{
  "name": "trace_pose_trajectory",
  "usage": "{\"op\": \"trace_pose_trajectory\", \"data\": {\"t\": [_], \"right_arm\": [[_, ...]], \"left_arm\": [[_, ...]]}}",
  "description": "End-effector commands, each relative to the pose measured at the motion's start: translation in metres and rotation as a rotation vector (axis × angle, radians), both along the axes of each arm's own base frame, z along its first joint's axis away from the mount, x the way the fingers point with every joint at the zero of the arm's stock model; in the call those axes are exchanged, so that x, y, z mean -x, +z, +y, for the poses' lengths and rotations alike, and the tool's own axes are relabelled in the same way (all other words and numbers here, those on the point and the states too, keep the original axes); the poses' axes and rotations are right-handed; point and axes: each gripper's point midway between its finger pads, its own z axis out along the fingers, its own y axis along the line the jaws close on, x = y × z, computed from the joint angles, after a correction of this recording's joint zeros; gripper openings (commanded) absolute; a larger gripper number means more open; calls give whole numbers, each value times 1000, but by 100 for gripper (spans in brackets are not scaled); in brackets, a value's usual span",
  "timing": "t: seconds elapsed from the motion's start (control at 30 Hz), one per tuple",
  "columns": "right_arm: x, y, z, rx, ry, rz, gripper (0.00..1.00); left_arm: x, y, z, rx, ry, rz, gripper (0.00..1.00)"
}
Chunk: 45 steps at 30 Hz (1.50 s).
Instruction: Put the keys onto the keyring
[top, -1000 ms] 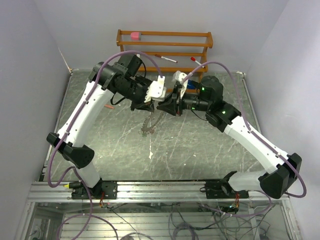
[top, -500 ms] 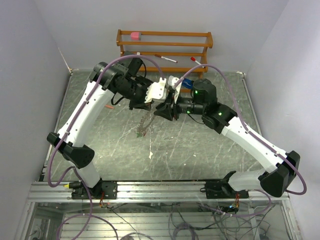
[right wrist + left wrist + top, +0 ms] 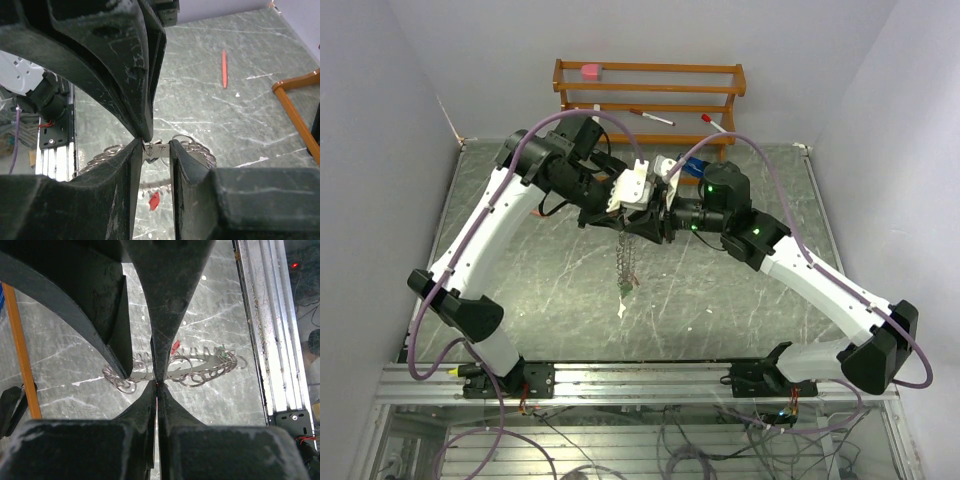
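The keyring (image 3: 626,258) hangs edge-on above the mid table, a thin grey ring fringed with small split rings. It is held at its top by my left gripper only. My left gripper (image 3: 632,220) is shut on its rim, as the left wrist view (image 3: 157,385) shows, with the ring (image 3: 200,375) stretching right. My right gripper (image 3: 648,222) meets it from the right and has the ring's flat band (image 3: 157,150) between its open fingers. Small keys hang at the ring's low end (image 3: 627,288). A red tag (image 3: 175,346) and a green tag (image 3: 220,354) show there. The red tag (image 3: 154,200) also shows in the right wrist view.
A wooden rack (image 3: 650,85) stands at the back with a pink block (image 3: 590,71) and red-capped pens (image 3: 650,117). A red pen (image 3: 224,67) lies on the table. A small white scrap (image 3: 622,310) lies below the ring. A metal rail (image 3: 640,378) runs along the near edge.
The right gripper has moved left up against the left gripper. The keyring, earlier slanting down to the left, now hangs straight down and reaches lower.
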Motion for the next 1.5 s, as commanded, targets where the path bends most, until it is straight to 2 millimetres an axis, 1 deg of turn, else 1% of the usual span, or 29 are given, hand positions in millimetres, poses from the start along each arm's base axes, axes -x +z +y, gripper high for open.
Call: {"op": "trace_pose_trajectory", "data": {"t": [0.0,0.17,0.43,0.63,0.8,1.03,1.1,1.17,1.23,1.3,1.33,1.4,1.47], "right_arm": [[5,-1,-1,-9,-2,4,27],[8,3,-5,-18,-11,10,26],[12,2,-2,-15,12,35,22],[11,-1,-2,-8,16,43,16],[12,-1,-3,-6,16,36,0],[12,-2,-2,-9,6,56,0],[8,3,-5,-27,-20,55,0],[5,8,-9,-52,-51,48,0],[2,13,-13,-74,-80,44,0],[1,17,-14,-93,-99,43,0],[0,20,-15,-105,-108,38,0],[-1,24,-16,-122,-121,32,0],[-4,27,-19,-136,-144,23,0]], "left_arm": [[11,26,-12,124,-61,-56,7],[9,23,-8,109,-60,-92,7],[13,26,-9,134,-70,-103,7],[14,30,-12,149,-80,-90,7],[15,27,-12,142,-88,-74,7],[14,29,-11,141,-74,-81,8],[13,29,-11,142,-63,-91,13],[12,33,-11,154,-55,-107,14],[11,37,-11,160,-45,-110,22],[9,39,-12,163,-39,-116,25],[8,40,-12,166,-33,-122,27],[3,42,-13,171,-13,-130,48],[-3,47,-14,181,18,-144,64]]}}
